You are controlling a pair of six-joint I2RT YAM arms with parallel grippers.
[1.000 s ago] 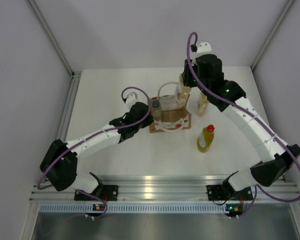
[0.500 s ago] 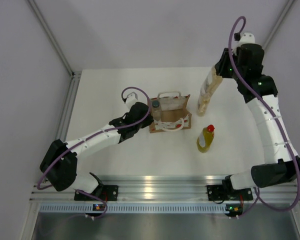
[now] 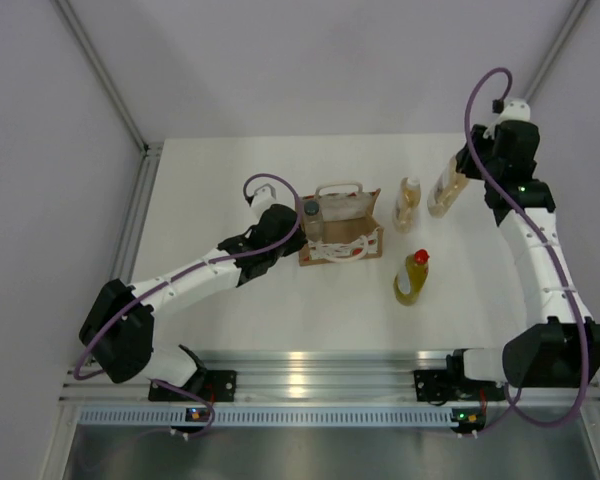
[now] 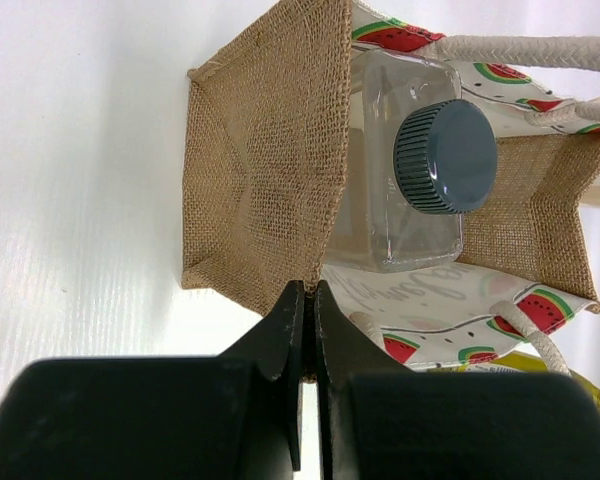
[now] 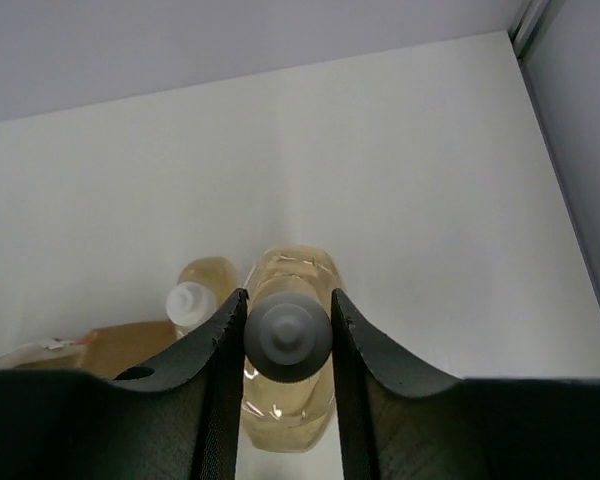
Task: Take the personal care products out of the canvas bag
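The canvas bag (image 3: 352, 232) stands mid-table with its mouth open. My left gripper (image 3: 298, 226) is shut on the burlap edge at the bag's left corner (image 4: 311, 290). A clear-pale bottle with a dark grey cap (image 4: 445, 155) stands inside the bag (image 4: 260, 150). My right gripper (image 3: 460, 170) is shut on the neck of an amber bottle (image 3: 443, 192) and holds it just right of a second amber bottle with a white cap (image 3: 408, 203). In the right wrist view the held bottle's cap (image 5: 288, 335) sits between the fingers. The yellow bottle with a red cap (image 3: 412, 277) stands right of the bag.
The white-capped amber bottle (image 5: 195, 300) stands close to the left of the held one. The bag's white loop handles (image 3: 338, 188) stick up. Slanted walls and metal rails (image 3: 135, 215) enclose the table on both sides.
My right arm has carried the amber bottle from above the bag out to the right and lowered it beside the other amber bottle. The left arm and the bag have not moved.
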